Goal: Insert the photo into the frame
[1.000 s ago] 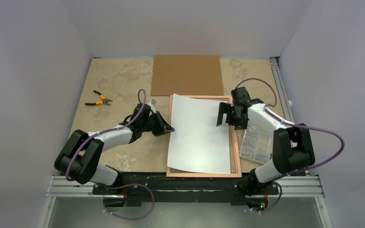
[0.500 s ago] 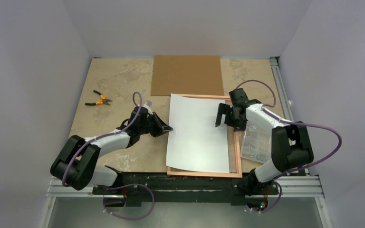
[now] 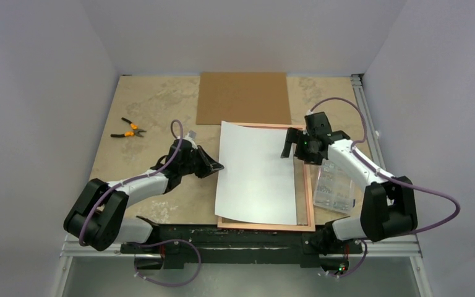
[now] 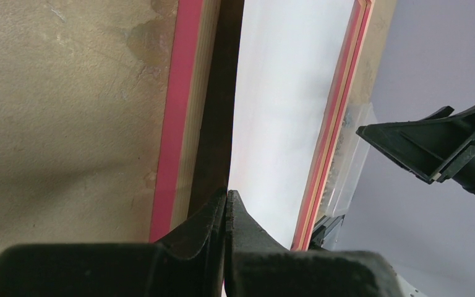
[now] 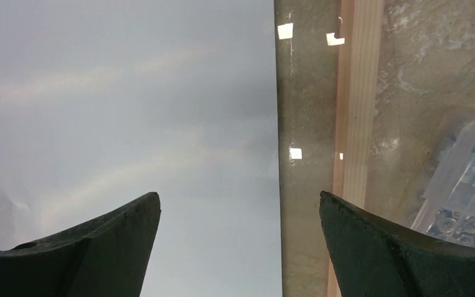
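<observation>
The frame [image 3: 310, 198] lies back-up on the worktop [image 3: 154, 105], tan wood showing, so the photo [image 3: 256, 173] can go in face-down. The photo lies white side up over the opening but sits too far left. Its left edge overhangs the frame's left rail, and a strip of the opening is bare along the right rail.

The left gripper [image 3: 216, 167] is pressed together on the photo's left edge, pinching the thin sheet. In the left wrist view a dark shadow under that edge suggests it is lifted slightly off the pink rail. I judge this hold is meant to steer the sheet rightward until it clears the rail.

The right gripper [image 3: 292, 142] is spread wide and holds nothing. It hovers over the photo's right edge, one finger above the white sheet and the other above the wood rail, likely placed to guide that edge down inside.
</observation>
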